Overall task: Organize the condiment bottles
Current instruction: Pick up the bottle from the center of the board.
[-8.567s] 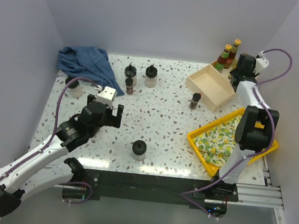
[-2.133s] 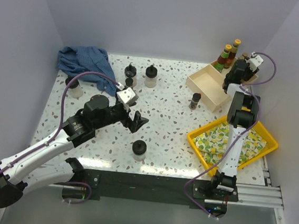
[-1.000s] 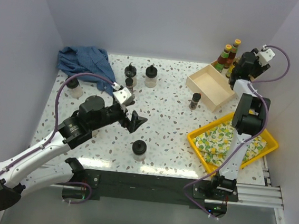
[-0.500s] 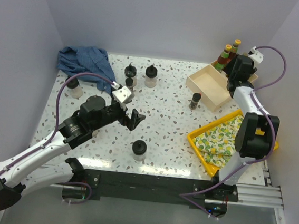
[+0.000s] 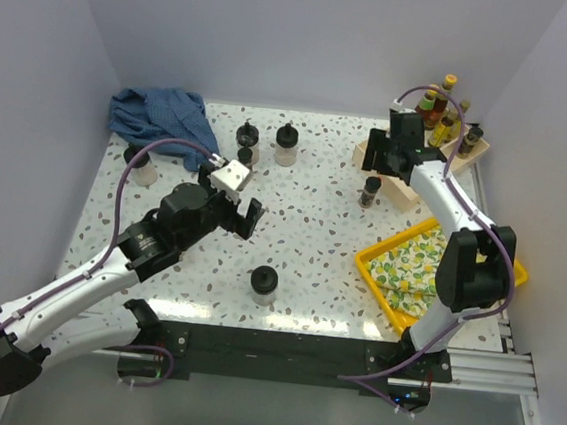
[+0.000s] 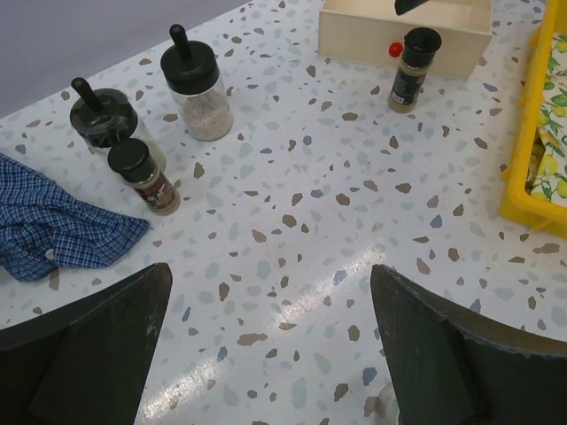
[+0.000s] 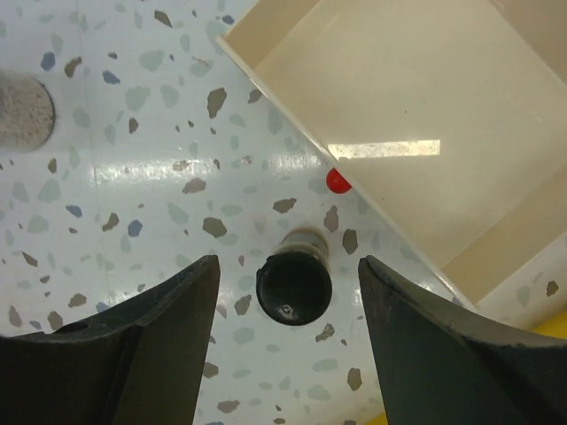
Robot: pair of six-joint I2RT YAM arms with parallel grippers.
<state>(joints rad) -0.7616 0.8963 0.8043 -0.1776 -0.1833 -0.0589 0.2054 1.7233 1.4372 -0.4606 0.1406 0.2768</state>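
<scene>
Left gripper: held wide, empty, over bare worktop; black-lidded jar near, on base side. Dark shaker: upright, long axis vertical, seen straight below right gripper, centred between its wide-spread empty fingers, just beside beige tray wall. Right arm judged nearer. Label hidden; clearance above cap cannot be told.

Both arms share one build: white tubular links joined by chunky black joint housings. The left arm carries a white boxy camera block at its wrist, and a purple cable loops along it. The right arm trails its own purple cable. The left gripper has matte black fingers — broad, smooth wedges.
</scene>
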